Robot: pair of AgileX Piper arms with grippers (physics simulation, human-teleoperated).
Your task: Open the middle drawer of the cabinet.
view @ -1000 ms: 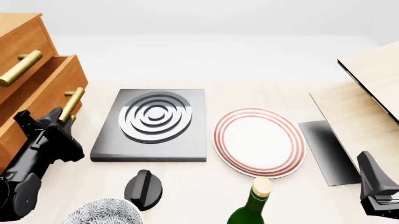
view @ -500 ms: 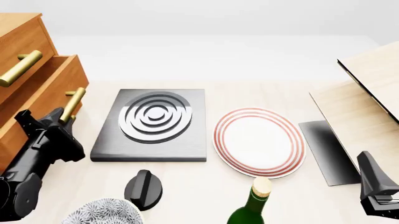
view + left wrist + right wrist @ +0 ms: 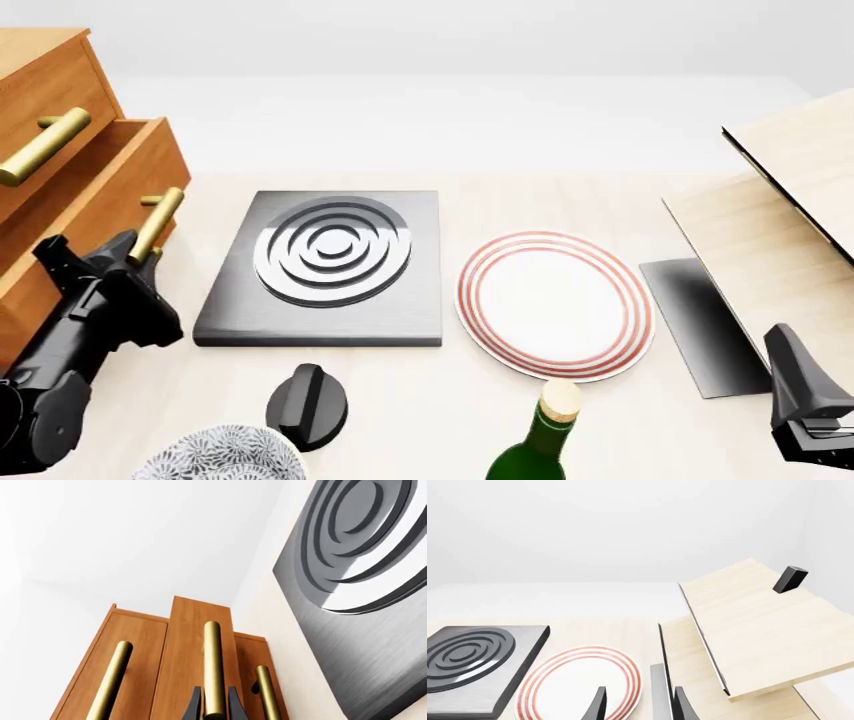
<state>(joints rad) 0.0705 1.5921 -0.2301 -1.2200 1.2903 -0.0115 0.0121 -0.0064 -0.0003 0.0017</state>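
Observation:
The orange-brown cabinet [image 3: 54, 70] stands at the table's far left. Its middle drawer [image 3: 94, 190] juts out past the top drawer, and its gold bar handle [image 3: 160, 215] points toward me. My left gripper [image 3: 138, 252] is shut on the lower end of that handle. In the left wrist view the middle drawer [image 3: 190, 630] sits between the two other drawers, and the left gripper [image 3: 213, 707] pinches its handle [image 3: 212, 660] with both black fingers [image 3: 194, 705]. My right gripper [image 3: 787, 350] rests low at the right edge, and in its wrist view the right gripper [image 3: 639, 702] is open and holds nothing.
A black stove plate [image 3: 327, 265] lies right of the cabinet, then a red-ringed white plate [image 3: 554, 300]. Near the front are a black knob [image 3: 310, 403], a patterned bowl [image 3: 220, 455] and a green bottle [image 3: 541, 440]. Pale wooden boards [image 3: 787, 200] and a dark flat blade [image 3: 701, 320] lie at the right.

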